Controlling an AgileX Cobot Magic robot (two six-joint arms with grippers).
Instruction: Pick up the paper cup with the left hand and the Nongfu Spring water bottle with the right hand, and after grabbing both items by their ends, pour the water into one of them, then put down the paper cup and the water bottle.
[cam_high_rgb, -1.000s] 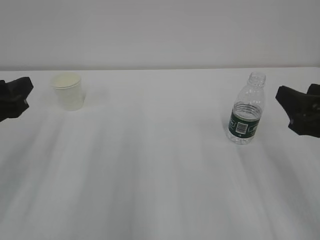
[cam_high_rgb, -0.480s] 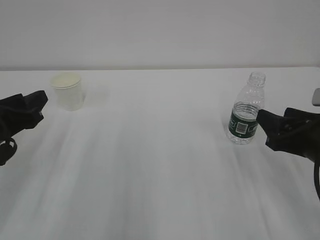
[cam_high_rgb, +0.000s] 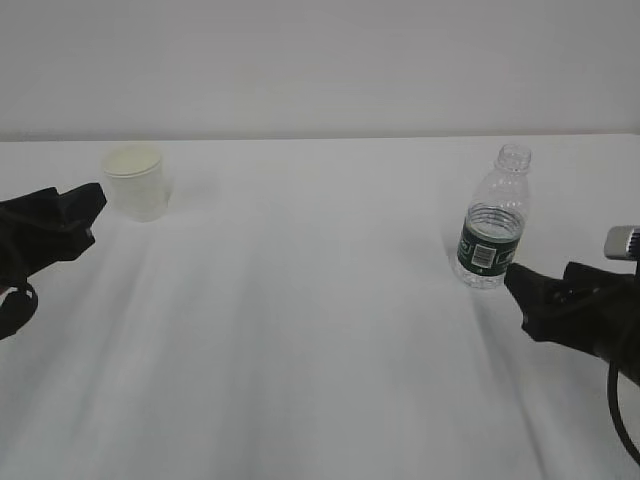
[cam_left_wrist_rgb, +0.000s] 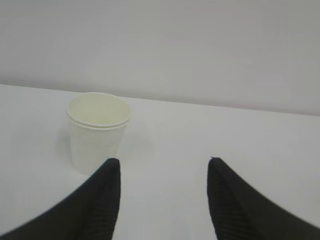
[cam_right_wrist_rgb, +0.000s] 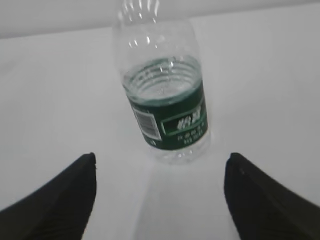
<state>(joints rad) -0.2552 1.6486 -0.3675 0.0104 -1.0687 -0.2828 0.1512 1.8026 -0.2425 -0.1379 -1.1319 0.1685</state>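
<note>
While both arms sit low over the white table (cam_high_rgb: 300, 330), the paper cup (cam_high_rgb: 134, 181) stands upright at back left, and the left hand (cam_high_rgb: 85, 213), jaws apart w/ nothing between them, is near its front-left side, not touching. Nongfu Spring water bottle (cam_high_rgb: 491, 222), capless and upright, is at right. The right hand (cam_high_rgb: 522, 290) is just below-right of it, fingers spread wide, empty, bottle centred ahead in wrist view.

- Left hand (cam_high_rgb: 88, 207): matte black, wedge-shaped, ribbed finger pads (cam_left_wrist_rgb: 107, 200).
- Right hand (cam_high_rgb: 515, 290): black, boxy; silver-grey plate at 2 o'clock, black cable at 5 o'clock.
</note>
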